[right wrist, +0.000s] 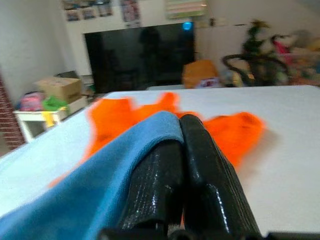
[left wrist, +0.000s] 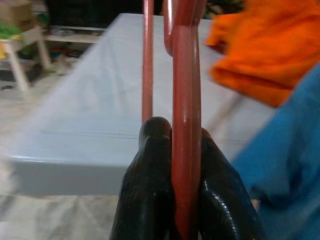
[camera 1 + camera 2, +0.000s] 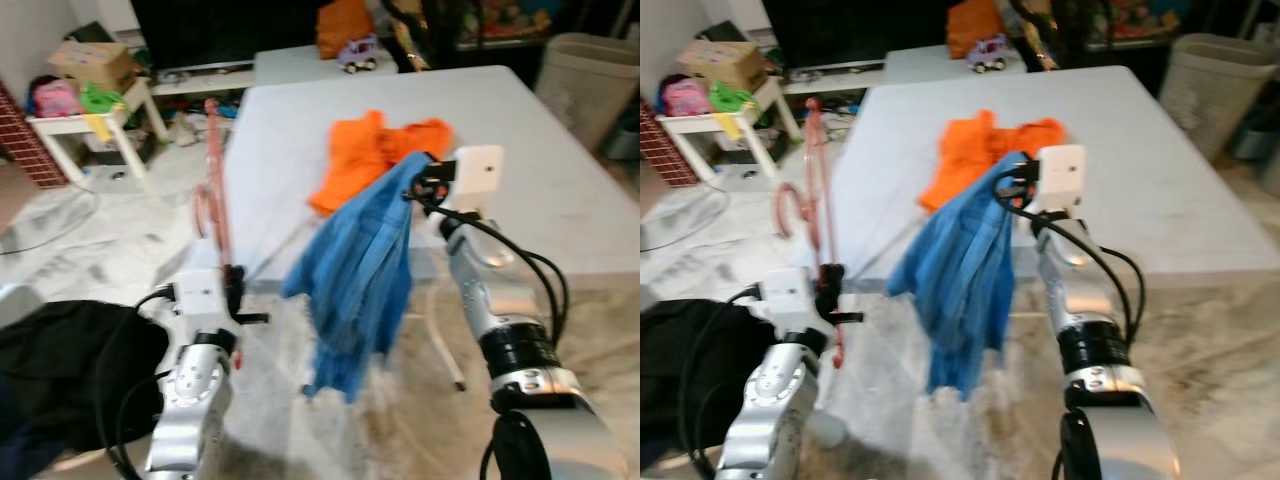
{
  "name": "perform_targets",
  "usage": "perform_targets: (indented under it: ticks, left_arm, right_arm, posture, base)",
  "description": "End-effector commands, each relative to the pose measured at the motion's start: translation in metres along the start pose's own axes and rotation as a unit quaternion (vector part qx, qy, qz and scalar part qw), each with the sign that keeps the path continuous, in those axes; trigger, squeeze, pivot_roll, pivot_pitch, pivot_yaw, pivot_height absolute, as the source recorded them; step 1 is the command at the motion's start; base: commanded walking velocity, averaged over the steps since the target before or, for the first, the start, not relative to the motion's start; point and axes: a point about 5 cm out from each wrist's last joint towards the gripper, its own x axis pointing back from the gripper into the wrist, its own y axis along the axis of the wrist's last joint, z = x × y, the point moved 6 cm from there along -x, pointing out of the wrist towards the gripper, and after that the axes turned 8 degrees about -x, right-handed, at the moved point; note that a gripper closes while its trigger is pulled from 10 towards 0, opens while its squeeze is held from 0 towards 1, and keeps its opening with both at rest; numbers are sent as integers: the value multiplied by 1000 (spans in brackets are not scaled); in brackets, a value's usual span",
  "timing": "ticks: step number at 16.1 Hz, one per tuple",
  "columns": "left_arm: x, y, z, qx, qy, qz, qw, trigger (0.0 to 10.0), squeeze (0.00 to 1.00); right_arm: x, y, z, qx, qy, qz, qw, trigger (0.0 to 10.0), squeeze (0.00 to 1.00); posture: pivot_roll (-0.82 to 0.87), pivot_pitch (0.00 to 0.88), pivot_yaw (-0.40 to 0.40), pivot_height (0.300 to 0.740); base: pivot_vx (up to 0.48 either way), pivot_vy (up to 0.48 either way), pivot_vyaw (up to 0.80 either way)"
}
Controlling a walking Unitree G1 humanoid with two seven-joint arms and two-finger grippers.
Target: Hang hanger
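Note:
A salmon-red hanger [image 3: 212, 190] stands upright at the table's left edge, held at its lower end by my left gripper [image 3: 237, 293], whose black fingers [image 2: 150, 185] are shut on the bar [image 2: 186, 150]. My right gripper [image 3: 428, 186] is shut on a blue shirt [image 3: 358, 280], which hangs down off the table's front edge. In the right wrist view the blue cloth [image 1: 100, 180] drapes over the shut fingers [image 1: 200, 165]. An orange garment [image 3: 375, 150] lies on the white table [image 3: 560, 190] behind the blue shirt.
A black cloth [image 3: 60, 370] lies low at my left. A small white side table with a cardboard box [image 3: 90, 65] stands at the far left. A toy car [image 3: 358, 52] sits beyond the table. A laundry basket [image 3: 590, 75] stands at the far right.

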Motion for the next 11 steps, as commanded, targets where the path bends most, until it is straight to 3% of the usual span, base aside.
perform_targets:
  ticks: [1,2,11]
  left_arm:
    - [0,2,4,3,5,-3,1000,10000,0]
    - [0,3,7,5,10,-4,1000,10000,0]
    - [2,6,18,47,24,-15,999,10000,0]
  right_arm:
    - [-2,14,8,-2,12,-24,1000,10000,0]
    - [-1,14,10,-3,15,-26,1000,10000,0]
    - [9,1,19,-10,33,-12,999,10000,0]
  posture:
    - [-54,0,76,740]
    - [-50,0,73,740]
    - [-56,0,74,740]
  base:
    - [0,-458,0]
    - [0,-461,0]
    - [0,0,0]
